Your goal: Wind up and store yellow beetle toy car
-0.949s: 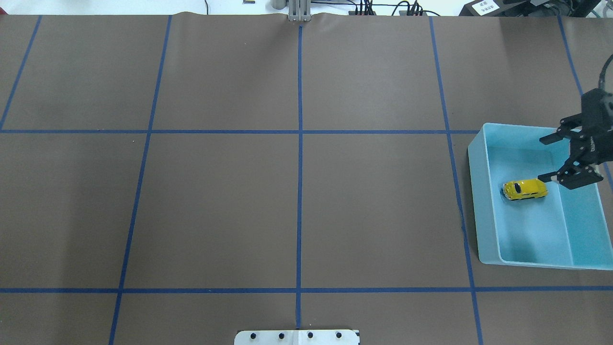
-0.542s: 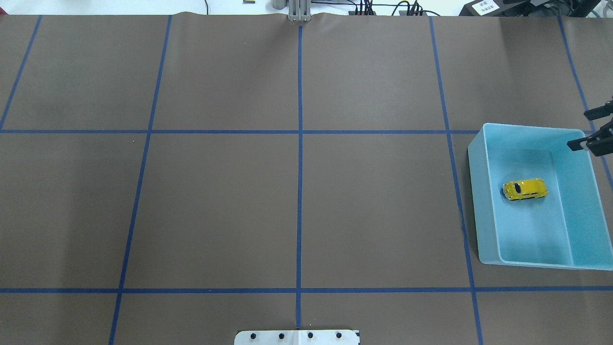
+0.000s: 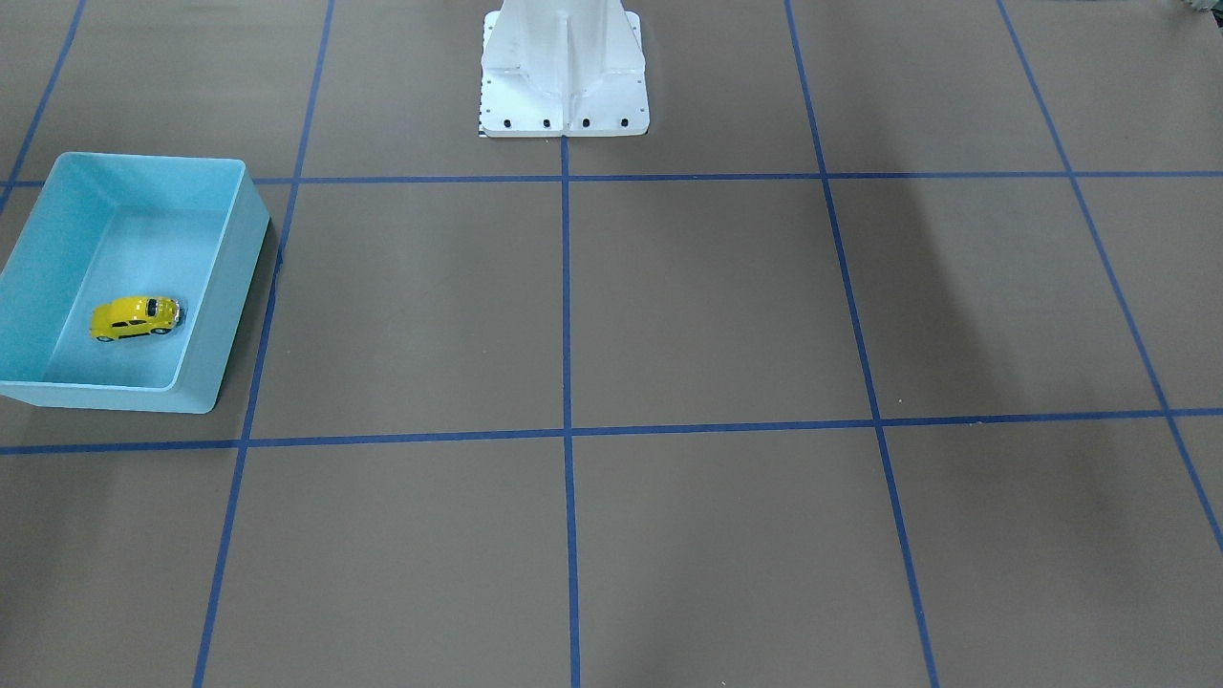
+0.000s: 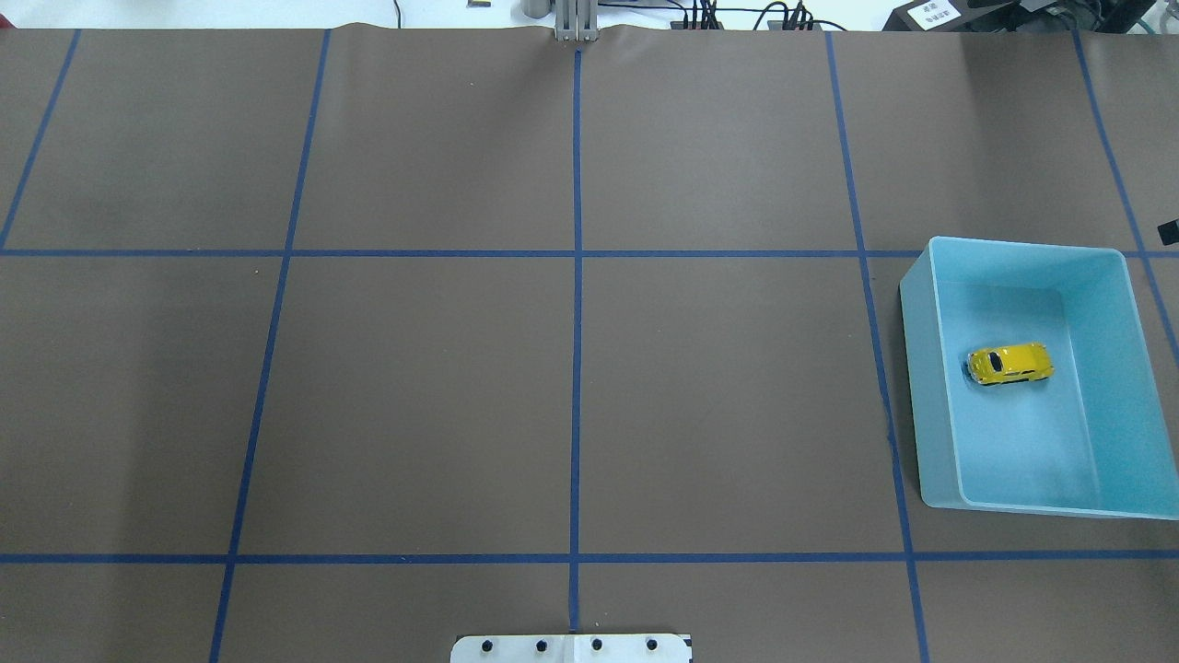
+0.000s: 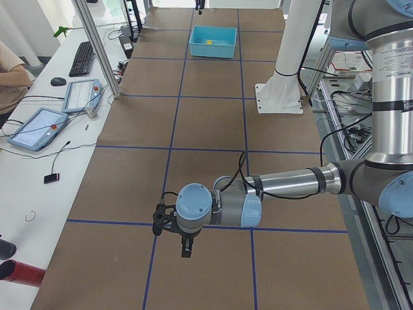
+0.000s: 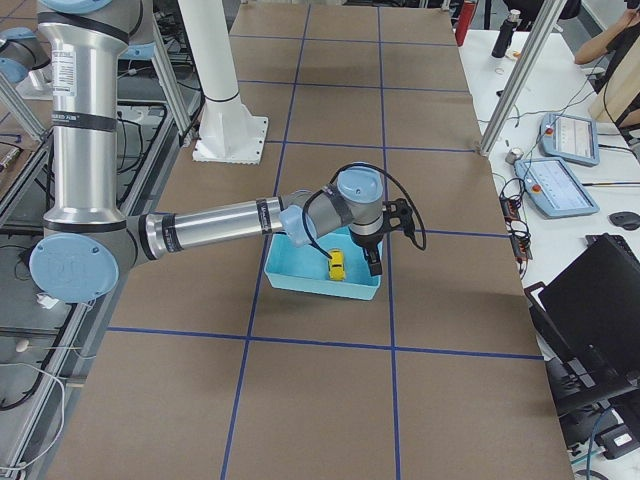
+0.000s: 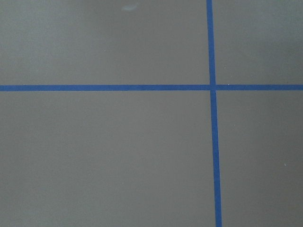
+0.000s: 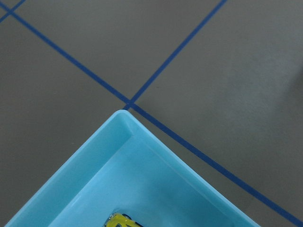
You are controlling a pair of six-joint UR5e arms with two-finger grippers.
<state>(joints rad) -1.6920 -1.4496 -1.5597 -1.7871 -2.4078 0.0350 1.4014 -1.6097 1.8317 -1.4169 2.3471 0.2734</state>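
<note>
Find the right gripper (image 6: 393, 252) in the exterior right view, pointing down, raised above the table and close to one corner of the light blue rectangular plastic bin (image 6: 320, 283). Treat its fingers as open, though seen here from the side only, and reduced in the overhead view to a black sliver (image 4: 1170, 232) cut by the frame edge. Trace outward along the right arm (image 6: 215, 222): wrist bent down, forearm roughly level over the bin, elbow low near the view's left edge, upper arm rising straight up out of frame.

Find the left gripper (image 5: 171, 237) in the exterior left view, pointing down well above the brown paper-covered table (image 5: 206, 123) marked with a blue tape grid, near a tape crossing. Treat its state likewise as open. Trace outward along the left arm (image 5: 287, 184): forearm roughly level, elbow at the view's right edge, upper arm vertical and cut off at the top.

Locate the tiny glossy yellow beetle toy car (image 4: 1010, 364) on its wheels on the bin floor (image 3: 135, 317), near the middle, apart from every wall (image 4: 921, 368) and touched by neither gripper.

Expect only the car's top edge (image 8: 120, 221) at the bottom of the right wrist view, below one bin corner (image 8: 118, 156). Expect only table and a tape crossing in the left wrist view. Read the car as a mere yellow speck (image 5: 208, 42) in the exterior left view.
</note>
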